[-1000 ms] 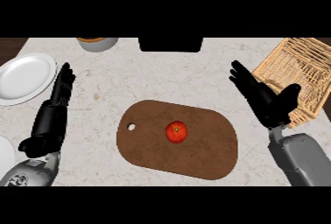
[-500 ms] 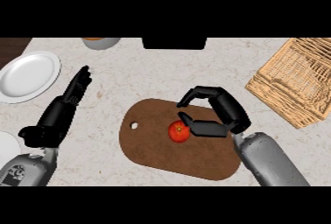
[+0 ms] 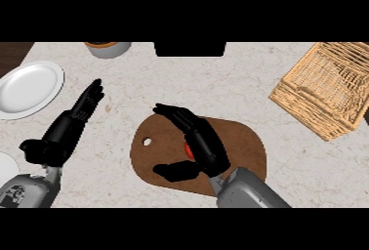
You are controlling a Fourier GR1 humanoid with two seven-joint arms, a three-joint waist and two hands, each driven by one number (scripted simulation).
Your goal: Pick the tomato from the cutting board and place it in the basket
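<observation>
The brown cutting board [image 3: 246,142] lies in the middle of the counter. Only a red sliver of the tomato [image 3: 186,148] shows on it, under my right hand [image 3: 204,144]. That hand lies across the board from the lower right. Its fingers stretch straight over the tomato toward the upper left, and its thumb sits just below the tomato. The fingers look extended, not curled round the tomato. My left hand [image 3: 72,126] rests open left of the board, fingers pointing up. The wicker basket [image 3: 332,88] stands at the far right, apart from both hands.
A white plate [image 3: 29,88] lies at the far left, and part of another [image 3: 6,169] shows at the lower left edge. A grey bowl with an orange rim [image 3: 108,48] and a black object [image 3: 191,48] sit at the back edge.
My right hand has moved left from beside the basket onto the board and now covers most of the tomato. Its fingers have straightened since half a second ago. The left hand shifted slightly right.
</observation>
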